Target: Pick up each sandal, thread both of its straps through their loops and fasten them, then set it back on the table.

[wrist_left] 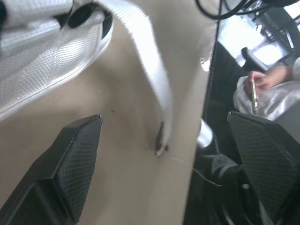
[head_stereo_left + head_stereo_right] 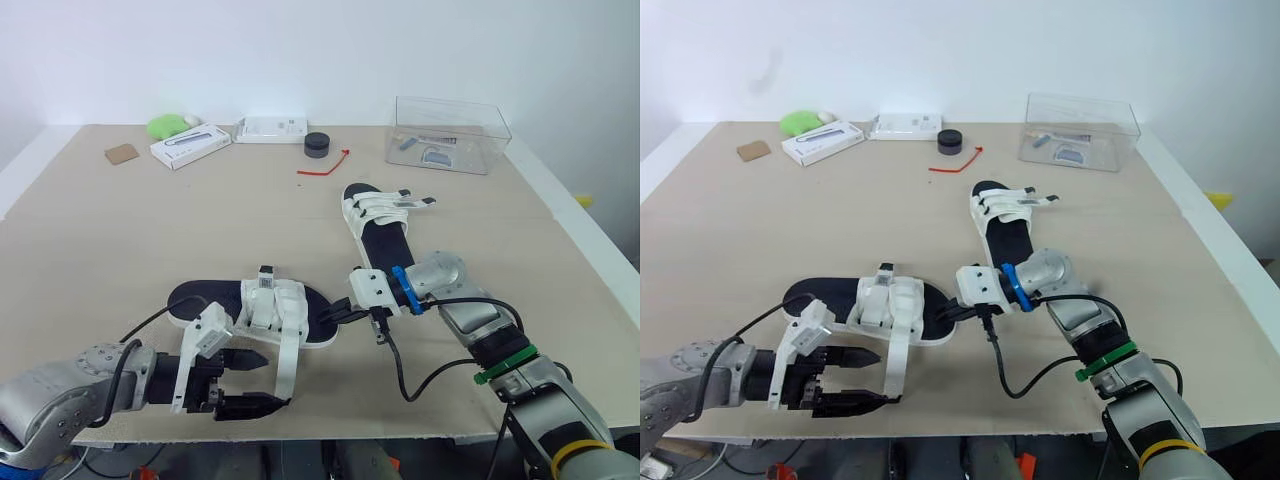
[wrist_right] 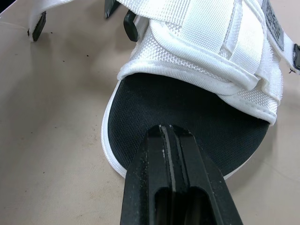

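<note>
1. While the nearer sandal [image 2: 255, 310] lies crosswise on the desk [image 2: 120, 240] close to the front edge, the farther sandal [image 2: 378, 225] lies lengthwise behind it, right of centre and apart from it.
2. Both sandals have a black mesh footbed, a white sole rim and broad white woven straps.
3. On the nearer sandal, padded white bands cross the middle of the foot, and one of them carries a small black-and-white label.
4. One loose strap [image 2: 288, 355] runs from those bands toward the front edge of the desk, and its black tip [image 1: 159, 138] rests on the desk surface by that edge.
5. On the farther sandal, the straps lie across the front half, with their black tips sticking out to the right.
6. The left end effector [image 2: 270, 380] is open, its two black fingers spread wide with the end of the loose strap between them and touching neither.
7. The right end effector [image 2: 330, 315] is closed and grips nothing; its fingers are pressed together at the nearer sandal's rounded right-hand end, over the rim of the footbed, though contact cannot be judged.
8. A clear box [image 2: 450, 135] stands at the back right of the desk, well away from both sandals.
</note>
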Motion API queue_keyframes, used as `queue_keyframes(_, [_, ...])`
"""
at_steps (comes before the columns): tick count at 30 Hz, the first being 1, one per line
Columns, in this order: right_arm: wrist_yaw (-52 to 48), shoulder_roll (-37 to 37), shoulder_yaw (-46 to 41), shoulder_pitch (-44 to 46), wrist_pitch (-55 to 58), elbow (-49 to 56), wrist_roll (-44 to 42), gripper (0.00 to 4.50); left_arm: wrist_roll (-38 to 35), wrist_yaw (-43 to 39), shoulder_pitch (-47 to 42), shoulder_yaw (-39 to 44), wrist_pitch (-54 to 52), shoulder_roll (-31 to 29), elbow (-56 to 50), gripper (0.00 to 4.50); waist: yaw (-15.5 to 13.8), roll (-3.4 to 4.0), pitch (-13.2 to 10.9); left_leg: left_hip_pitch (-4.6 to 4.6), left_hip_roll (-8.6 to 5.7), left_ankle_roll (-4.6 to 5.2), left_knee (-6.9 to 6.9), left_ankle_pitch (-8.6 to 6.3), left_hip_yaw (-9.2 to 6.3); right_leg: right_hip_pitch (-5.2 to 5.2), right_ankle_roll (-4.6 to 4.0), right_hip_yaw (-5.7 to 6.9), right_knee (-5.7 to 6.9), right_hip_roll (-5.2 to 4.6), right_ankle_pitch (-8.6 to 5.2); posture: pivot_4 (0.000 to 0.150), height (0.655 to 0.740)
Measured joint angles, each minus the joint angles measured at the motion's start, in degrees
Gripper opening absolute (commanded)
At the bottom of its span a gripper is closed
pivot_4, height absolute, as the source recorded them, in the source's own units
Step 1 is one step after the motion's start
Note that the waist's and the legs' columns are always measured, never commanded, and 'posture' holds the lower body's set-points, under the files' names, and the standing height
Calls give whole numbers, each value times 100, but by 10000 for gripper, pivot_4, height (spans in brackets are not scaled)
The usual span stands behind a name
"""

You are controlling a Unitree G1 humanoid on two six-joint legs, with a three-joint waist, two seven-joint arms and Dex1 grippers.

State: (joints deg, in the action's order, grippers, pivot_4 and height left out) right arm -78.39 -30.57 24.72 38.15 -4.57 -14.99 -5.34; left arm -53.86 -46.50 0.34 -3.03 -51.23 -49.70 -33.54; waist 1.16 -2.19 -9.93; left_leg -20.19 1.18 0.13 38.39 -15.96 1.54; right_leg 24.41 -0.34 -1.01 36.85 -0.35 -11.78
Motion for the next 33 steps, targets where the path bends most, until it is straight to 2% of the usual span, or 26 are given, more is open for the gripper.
queue_keyframes(5, [9, -4, -8, -17, 39, 17, 0, 0, 160, 2, -148, -227, 13, 371, 96, 44236, 0, -2, 2, 1, 0, 0, 1, 0, -1, 0, 1, 2, 0, 1, 1, 1500, 7400])
queue_keyframes(6, [10, -4, -7, -17, 40, 20, 0, 0, 160, -13, -177, -262, 11, 390, 98, 41908, 0, -3, 2, 0, 0, 0, 1, 0, -2, 0, 1, 2, 0, 2, 1, 1500, 7400])
queue_keyframes(8, [11, -4, -8, -16, 48, 24, 0, 0, 161, -58, -243, -339, -11, 411, 101, 36302, 1, -2, 2, 0, 0, 0, 1, 0, -2, 0, 1, 2, 0, 3, 1, 1500, 7400])
queue_keyframes(12, [14, -7, -15, -16, 65, 30, 0, 0, 199, -139, -272, -435, -72, 424, 165, 17880, 1, -3, 2, 0, -1, 0, 0, 0, -1, 0, 1, 2, 0, 4, 1, 1500, 7400])
queue_keyframes(15, [20, -12, -18, -17, 79, 30, 0, 0, 200, -111, -300, -443, -181, 506, 211, 2036, 1, -3, 2, 0, -2, 0, 1, 0, -1, -1, 2, 1, 0, 3, 2, 1500, 7400])
queue_keyframes(16, [21, -16, -21, -18, 92, 32, 0, 0, 199, -83, -340, -442, -242, 567, 249, 276, 0, -3, 2, 0, -2, 0, 2, 0, -1, -1, 3, 2, 0, 3, 2, 1500, 7400])
queue_keyframes(23, [51, -19, -26, -30, 98, 61, 0, 0, -59, 95, -656, -306, -564, 848, 521, 276, 1, -4, 2, 0, -1, 0, 2, 0, -2, -2, 3, 3, 0, 5, 2, 1500, 7400])
queue_keyframes(25, [55, -19, -26, -30, 101, 69, 0, 0, -361, 54, -790, -39, -747, 831, 632, 276, 1, -4, 2, -1, 0, 0, 2, 0, -4, -1, 2, 5, 0, 6, 2, 1500, 7400])
queue_keyframes(27, [59, -21, -26, -31, 103, 68, 0, 0, -1019, -131, -1068, 297, -1081, 717, 923, 276, 0, -8, -1, -4, -1, 1, 3, 1, -9, 0, 2, 11, 0, 12, 2, 1500, 7400])
queue_keyframes(30, [87, -24, -27, -27, 104, 66, 0, 0, -1922, -287, -1872, 945, -1528, 487, 1567, 276, 2, -9, -2, -3, -3, 3, 5, 3, -12, -1, 3, 14, 1, 23, 3, 1500, 7400])
queue_keyframes(33, [65, -31, -25, -15, 104, 62, 0, 0, -2076, -276, -2682, 1067, -1662, 562, 2309, 276, 5, -9, -1, -1, -10, 3, 4, 2, -7, -5, 7, 11, 0, 21, 5, 1500, 7400])
